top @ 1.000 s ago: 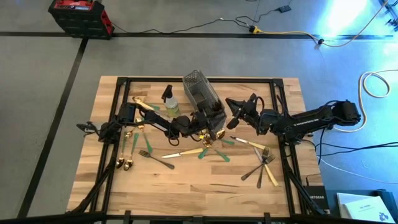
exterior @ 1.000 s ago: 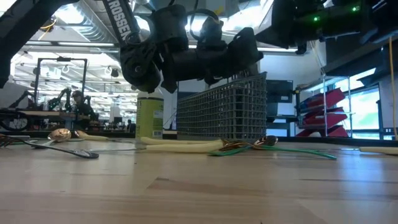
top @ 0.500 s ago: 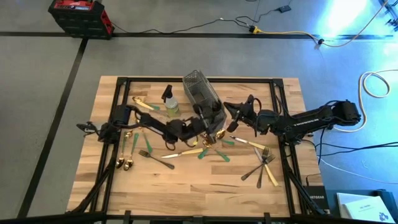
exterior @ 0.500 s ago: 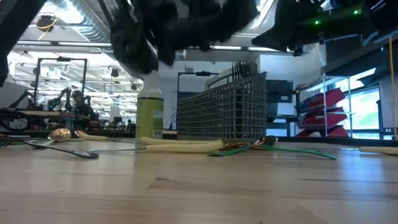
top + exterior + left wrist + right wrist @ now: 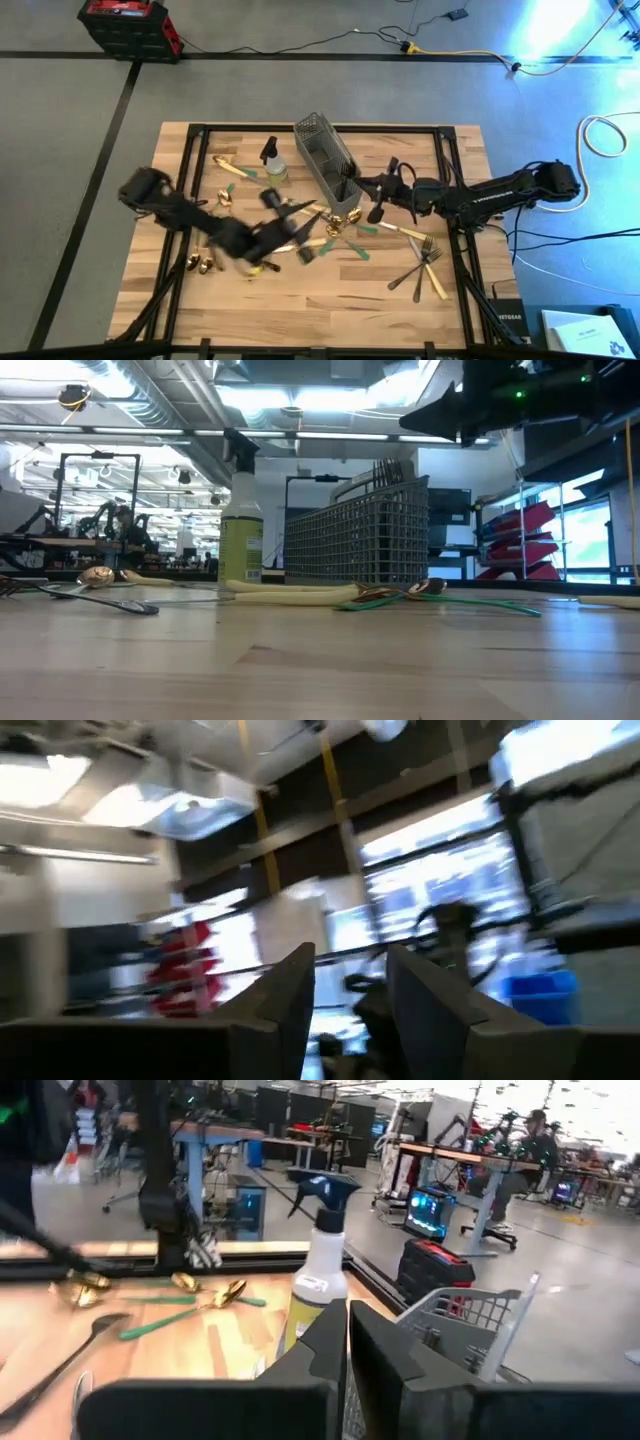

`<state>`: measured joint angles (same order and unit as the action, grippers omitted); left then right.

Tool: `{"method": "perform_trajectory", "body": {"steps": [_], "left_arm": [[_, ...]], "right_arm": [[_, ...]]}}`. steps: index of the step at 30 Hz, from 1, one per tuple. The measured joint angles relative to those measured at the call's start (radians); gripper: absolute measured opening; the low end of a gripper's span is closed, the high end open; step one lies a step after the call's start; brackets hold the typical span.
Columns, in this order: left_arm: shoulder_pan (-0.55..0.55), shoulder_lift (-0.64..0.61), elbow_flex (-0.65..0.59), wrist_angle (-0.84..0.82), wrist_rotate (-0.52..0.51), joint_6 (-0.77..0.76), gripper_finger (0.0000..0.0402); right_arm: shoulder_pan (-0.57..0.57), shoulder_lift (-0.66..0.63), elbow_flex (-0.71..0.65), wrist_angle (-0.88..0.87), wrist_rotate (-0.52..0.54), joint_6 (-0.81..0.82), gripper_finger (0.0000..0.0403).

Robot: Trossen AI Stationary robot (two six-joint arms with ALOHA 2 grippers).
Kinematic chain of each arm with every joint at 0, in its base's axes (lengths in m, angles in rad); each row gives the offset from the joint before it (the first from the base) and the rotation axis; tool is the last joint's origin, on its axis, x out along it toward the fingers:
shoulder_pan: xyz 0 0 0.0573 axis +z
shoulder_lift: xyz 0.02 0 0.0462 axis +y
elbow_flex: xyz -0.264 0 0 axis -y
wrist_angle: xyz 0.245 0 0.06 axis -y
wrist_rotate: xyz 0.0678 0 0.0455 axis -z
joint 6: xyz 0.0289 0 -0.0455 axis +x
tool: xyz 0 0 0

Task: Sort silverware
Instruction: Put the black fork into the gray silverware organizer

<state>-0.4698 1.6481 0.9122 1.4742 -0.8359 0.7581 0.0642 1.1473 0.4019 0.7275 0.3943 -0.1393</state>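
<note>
- Wood table (image 5: 330, 300) under me, lab room beyond.
- Silverware (image 5: 345, 238) scattered between my two claws; black pieces stand in the mesh caddy (image 5: 325, 160) just beside my right claw.
- Left claw (image 5: 300, 215): fingers (image 5: 285, 995) part open, nothing visible between them.
- Right claw (image 5: 372, 185): closed, empty, spray bottle (image 5: 318, 1275) ahead.

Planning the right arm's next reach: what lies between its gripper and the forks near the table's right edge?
High view: a cream-handled knife lies between the right gripper and the forks.
</note>
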Motion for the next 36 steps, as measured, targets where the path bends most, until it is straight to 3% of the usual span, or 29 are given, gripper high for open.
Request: {"method": "perform_trajectory", "body": {"steps": [6, 10, 13, 17, 21, 25, 29, 33, 36], "left_arm": [[-0.104, -0.280, -0.383, -0.033, -0.071, -0.274, 0.0111], [-0.133, -0.411, -0.589, -0.257, -0.146, -0.700, 0.0111], [-0.164, -0.461, -0.668, -0.495, -0.189, -1.057, 0.0111], [-0.258, -0.492, -0.658, -0.825, -0.186, -1.282, 0.0111], [-0.319, -0.492, -0.588, -1.071, -0.128, -1.380, 0.0111], [-0.332, -0.492, -0.485, -1.407, -0.083, -1.473, 0.0111], [-0.317, -0.492, -0.406, -1.747, -0.005, -1.643, 0.0111], [-0.311, -0.489, -0.391, -1.913, 0.134, -1.696, 0.0111], [-0.311, -0.489, -0.391, -1.936, 0.215, -1.665, 0.0111]], "right_arm": [[0.111, 0.000, 0.000, 0.009, 0.062, -0.191, 0.0000], [0.183, 0.000, 0.011, -0.008, 0.144, -0.236, 0.0000], [0.233, 0.000, 0.017, -0.031, 0.189, -0.226, 0.0000], [0.293, 0.000, 0.017, -0.053, 0.236, -0.197, 0.0000], [0.358, 0.000, 0.017, -0.057, 0.269, -0.133, 0.0000], [0.424, 0.000, 0.018, -0.103, 0.295, -0.101, 0.0000], [0.483, 0.000, 0.018, -0.167, 0.354, 0.032, 0.0000], [0.539, 0.000, 0.018, -0.238, 0.358, 0.145, 0.0000], [0.572, 0.006, 0.018, -0.263, 0.359, 0.207, 0.0000]]}}
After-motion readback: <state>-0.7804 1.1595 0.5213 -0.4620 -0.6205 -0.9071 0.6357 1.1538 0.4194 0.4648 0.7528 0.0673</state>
